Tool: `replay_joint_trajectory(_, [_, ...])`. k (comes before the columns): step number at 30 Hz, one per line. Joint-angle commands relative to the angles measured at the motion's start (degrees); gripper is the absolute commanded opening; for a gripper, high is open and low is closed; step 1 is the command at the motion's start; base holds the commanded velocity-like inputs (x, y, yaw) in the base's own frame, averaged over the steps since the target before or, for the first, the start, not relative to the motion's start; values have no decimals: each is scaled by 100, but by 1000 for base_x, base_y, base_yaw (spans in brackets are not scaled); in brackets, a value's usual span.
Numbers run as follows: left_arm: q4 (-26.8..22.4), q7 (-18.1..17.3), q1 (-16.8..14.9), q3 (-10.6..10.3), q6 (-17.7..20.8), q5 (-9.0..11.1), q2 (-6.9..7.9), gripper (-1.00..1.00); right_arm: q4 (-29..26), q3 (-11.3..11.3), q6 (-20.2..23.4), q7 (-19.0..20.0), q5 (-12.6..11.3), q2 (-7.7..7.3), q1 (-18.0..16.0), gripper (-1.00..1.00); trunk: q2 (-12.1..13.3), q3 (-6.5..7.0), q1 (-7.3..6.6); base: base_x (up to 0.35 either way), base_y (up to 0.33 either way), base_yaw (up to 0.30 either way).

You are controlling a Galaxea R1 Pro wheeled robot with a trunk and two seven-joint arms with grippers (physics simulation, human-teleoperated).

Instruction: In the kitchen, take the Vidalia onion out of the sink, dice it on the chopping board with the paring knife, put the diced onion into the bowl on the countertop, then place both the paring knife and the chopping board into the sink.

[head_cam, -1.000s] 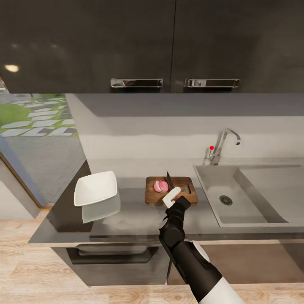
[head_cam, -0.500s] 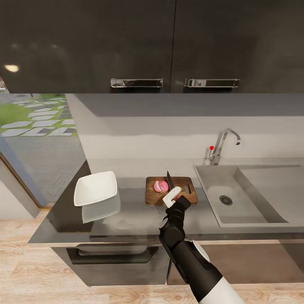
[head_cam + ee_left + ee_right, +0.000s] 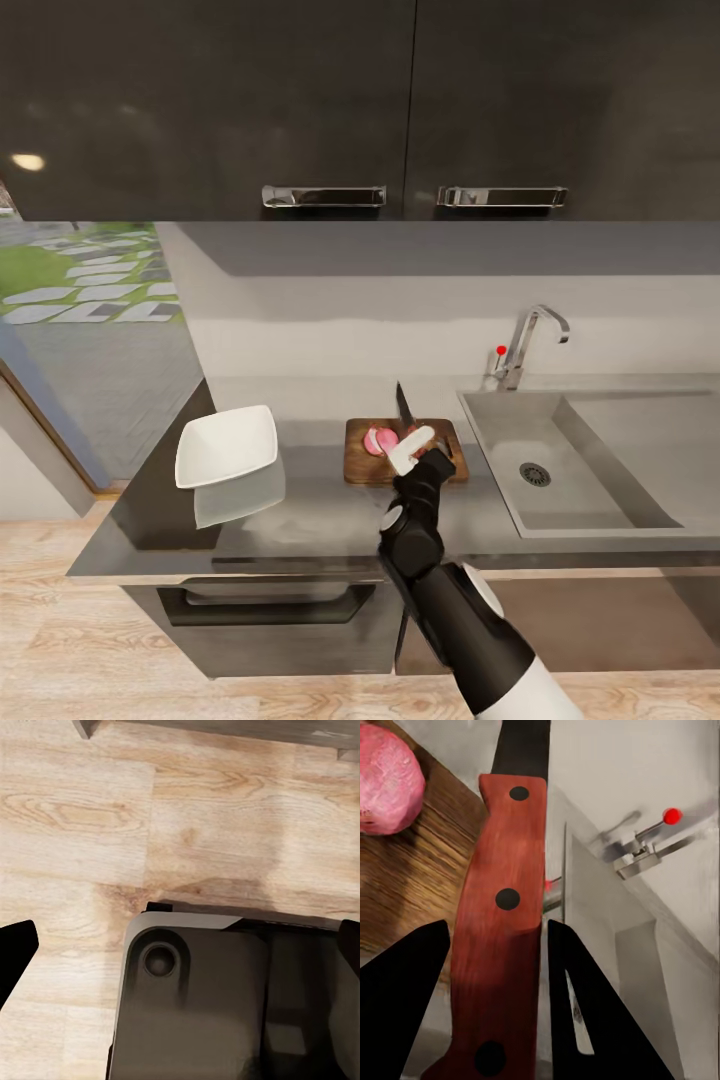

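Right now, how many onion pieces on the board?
2: two pink halves side by side on the chopping board, left of the paring knife held in the right gripper. Smaller bits may be hidden.
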Motion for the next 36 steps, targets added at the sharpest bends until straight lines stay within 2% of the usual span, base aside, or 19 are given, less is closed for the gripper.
replay_joint_trajectory(1, [-8, 5, 3, 5, -6, 35, -3, 100, -114, 14, 28, -43, -56, 0, -6, -100, -7, -8, 2, 0, 0, 0])
replay_joint_trajectory(6, [-8, 5, 3, 3, -9, 35, -3, 100, -296, 21, 32, -43, -58, 0, -6, -100, -7, -8, 2, 0, 0, 0])
replay_joint_trajectory(17, [7, 5, 3, 1, -9, 35, -5, 100, -317, 36, 29, -22, -90, 0, -6, -100, -7, -8, 2, 0, 2, 0])
replay_joint_trajectory(24, [7, 5, 3, 1, -9, 35, -8, 100, -268, 40, 40, -14, -126, 0, -6, -100, -7, -8, 2, 0, 215, 0])
replay_joint_trajectory(30, [7, 5, 3, 0, -10, 35, -10, 100, -70, 40, 42, -1, -406, 0, -6, -100, -7, -19, 2, 0, 103, 0])
replay_joint_trajectory(36, [1, 5, 3, 0, -11, 35, -11, 100, -8, 33, 42, -9, -475, 0, -6, -100, -7, -68, 2, 0, 7, 0])
